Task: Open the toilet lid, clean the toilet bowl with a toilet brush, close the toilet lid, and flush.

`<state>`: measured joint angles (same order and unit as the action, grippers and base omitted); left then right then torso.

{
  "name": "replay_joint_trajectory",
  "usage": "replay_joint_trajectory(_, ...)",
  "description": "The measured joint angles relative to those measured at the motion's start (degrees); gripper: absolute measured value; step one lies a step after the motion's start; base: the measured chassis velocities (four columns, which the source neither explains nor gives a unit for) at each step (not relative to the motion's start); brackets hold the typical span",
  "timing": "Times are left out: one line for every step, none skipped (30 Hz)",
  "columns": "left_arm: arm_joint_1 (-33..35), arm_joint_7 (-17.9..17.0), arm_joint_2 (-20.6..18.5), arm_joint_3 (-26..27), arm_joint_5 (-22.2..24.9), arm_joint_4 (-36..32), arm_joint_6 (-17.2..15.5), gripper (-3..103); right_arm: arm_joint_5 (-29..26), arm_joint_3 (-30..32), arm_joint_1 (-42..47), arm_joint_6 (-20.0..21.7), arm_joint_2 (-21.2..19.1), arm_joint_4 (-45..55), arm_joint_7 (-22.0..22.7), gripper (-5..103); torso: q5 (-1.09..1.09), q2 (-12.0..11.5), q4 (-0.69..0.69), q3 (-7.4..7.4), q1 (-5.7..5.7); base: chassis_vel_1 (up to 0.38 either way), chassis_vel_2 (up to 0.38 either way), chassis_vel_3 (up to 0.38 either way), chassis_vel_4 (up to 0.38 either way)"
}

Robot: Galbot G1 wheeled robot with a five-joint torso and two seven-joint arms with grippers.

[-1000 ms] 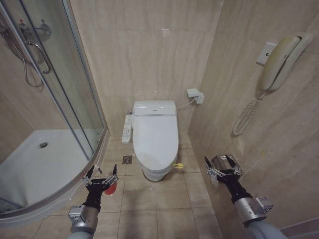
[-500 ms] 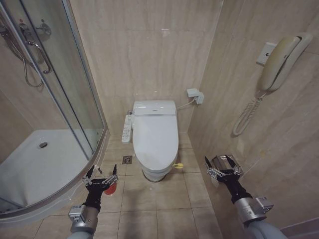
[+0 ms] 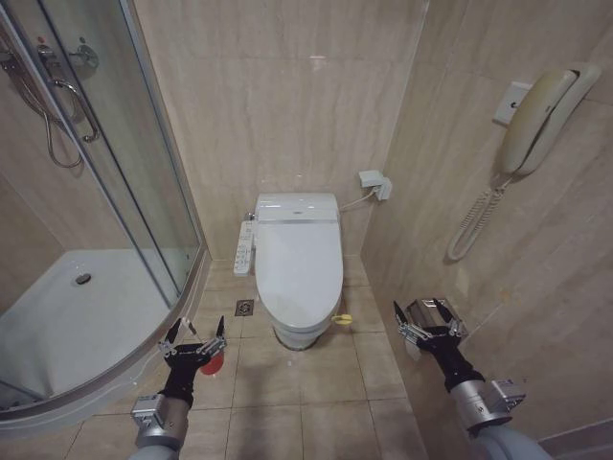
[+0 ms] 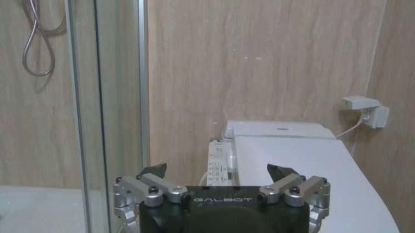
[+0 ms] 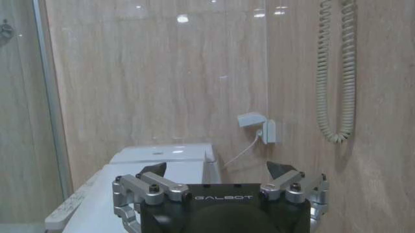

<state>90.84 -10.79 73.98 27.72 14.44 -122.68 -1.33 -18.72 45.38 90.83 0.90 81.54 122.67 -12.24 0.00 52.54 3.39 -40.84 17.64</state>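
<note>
The toilet lid (image 3: 299,264) is down over the white toilet against the back wall, with a yellow strap (image 3: 341,318) at its front right rim. The lid (image 4: 304,174) also shows in the left wrist view and the lid (image 5: 165,177) in the right wrist view. The toilet bowl is hidden under it. My left gripper (image 3: 194,335) hovers open well above the floor, left of the toilet front, with the red base of the toilet brush (image 3: 214,362) just behind it. My right gripper (image 3: 428,318) is open and empty, right of the toilet near the side wall.
A glass shower enclosure (image 3: 115,192) with a white tray (image 3: 67,326) fills the left. A control panel (image 3: 245,249) sits on the toilet's left side. A wall phone (image 3: 541,115) with coiled cord and a wall socket (image 3: 375,182) are on the right. A floor drain (image 3: 244,308) lies left of the toilet base.
</note>
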Motion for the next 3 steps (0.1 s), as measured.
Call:
replay_joint_trajectory(0.00, 0.00, 0.00, 0.00, 0.00, 0.00, 0.00, 100, 0.00, 0.00, 0.00, 0.00, 0.00, 0.00, 0.00, 100, 0.00, 0.00, 0.00, 0.00, 0.00, 0.000, 0.000, 0.000, 0.000)
replay_joint_trajectory(0.00, 0.00, 0.00, 0.00, 0.00, 0.00, 0.00, 100, 0.00, 0.00, 0.00, 0.00, 0.00, 0.00, 0.00, 100, 0.00, 0.00, 0.00, 0.00, 0.00, 0.000, 0.000, 0.000, 0.000)
replay_joint_trajectory(0.00, 0.00, 0.00, 0.00, 0.01, 0.00, 0.00, 100, 0.00, 0.00, 0.00, 0.00, 0.00, 0.00, 0.00, 100, 0.00, 0.00, 0.00, 0.00, 0.00, 0.000, 0.000, 0.000, 0.000)
